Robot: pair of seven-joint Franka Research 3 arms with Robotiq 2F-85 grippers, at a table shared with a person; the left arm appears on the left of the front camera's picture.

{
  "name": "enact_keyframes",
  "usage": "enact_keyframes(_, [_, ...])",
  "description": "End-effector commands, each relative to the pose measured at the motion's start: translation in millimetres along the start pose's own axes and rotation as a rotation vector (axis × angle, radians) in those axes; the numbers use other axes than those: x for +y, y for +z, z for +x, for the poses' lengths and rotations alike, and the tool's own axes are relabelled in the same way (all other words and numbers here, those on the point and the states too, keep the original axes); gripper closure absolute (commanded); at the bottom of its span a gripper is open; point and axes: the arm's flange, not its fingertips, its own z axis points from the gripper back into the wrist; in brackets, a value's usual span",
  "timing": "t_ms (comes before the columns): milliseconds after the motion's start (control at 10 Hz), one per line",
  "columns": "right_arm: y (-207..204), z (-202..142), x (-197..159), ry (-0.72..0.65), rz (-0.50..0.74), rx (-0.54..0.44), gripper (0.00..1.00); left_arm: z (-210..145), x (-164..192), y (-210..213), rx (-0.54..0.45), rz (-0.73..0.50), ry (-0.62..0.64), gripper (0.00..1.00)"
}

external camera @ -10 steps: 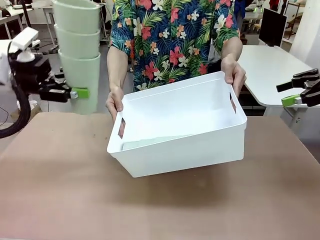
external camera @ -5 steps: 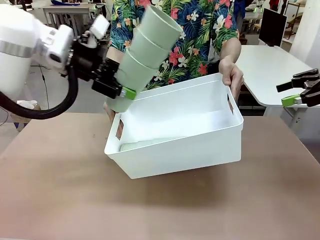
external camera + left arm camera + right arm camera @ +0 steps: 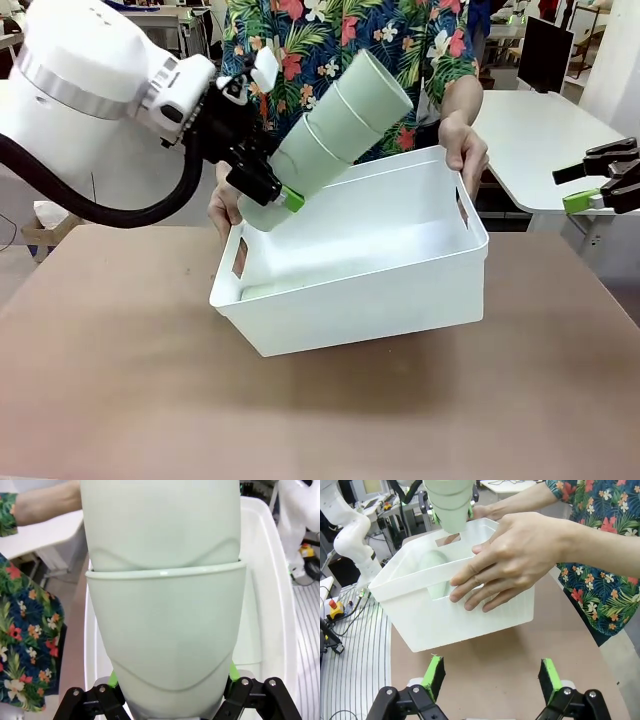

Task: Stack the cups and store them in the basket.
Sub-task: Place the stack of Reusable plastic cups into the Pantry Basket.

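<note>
A stack of three pale green cups (image 3: 340,125) hangs tilted, mouths up and to the right, its base over the left end of the white basket (image 3: 380,300). My left gripper (image 3: 270,200) is shut on the lowest cup near its base. In the left wrist view the cups (image 3: 165,630) rise between my fingers, with the basket rim (image 3: 272,580) behind them. A person holds the basket by both ends, tipped toward me. More pale green cups lie inside it on the bottom. My right gripper (image 3: 492,677) is open and holds nothing, with the basket (image 3: 445,615) beyond it.
The person's hand (image 3: 520,560) grips the near end of the basket in the right wrist view; the other hand (image 3: 225,205) is behind my left gripper. My right gripper (image 3: 600,180) stays off the brown table (image 3: 120,380) at the right edge. A white table (image 3: 545,140) stands behind.
My left arm swung the cup stack from upright at the far left to tilted over the basket's left rim. The basket shifted slightly in the person's hands. The right gripper stayed still.
</note>
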Motion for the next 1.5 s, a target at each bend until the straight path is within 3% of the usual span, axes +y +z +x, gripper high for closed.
enact_keyframes(0, [-0.8,1.5,1.5,0.0,-0.003,-0.031,0.0,8.6,7.6,-13.7,0.07,0.012,0.017,0.16])
enact_keyframes(500, [-0.8,1.5,1.5,0.0,-0.003,-0.031,0.0,9.4,18.0,-51.2,0.204,0.027,0.017,0.16])
enact_keyframes(1400, [-0.8,1.5,1.5,0.0,-0.003,-0.031,0.0,-12.7,14.8,-105.3,0.322,0.087,0.032,0.16])
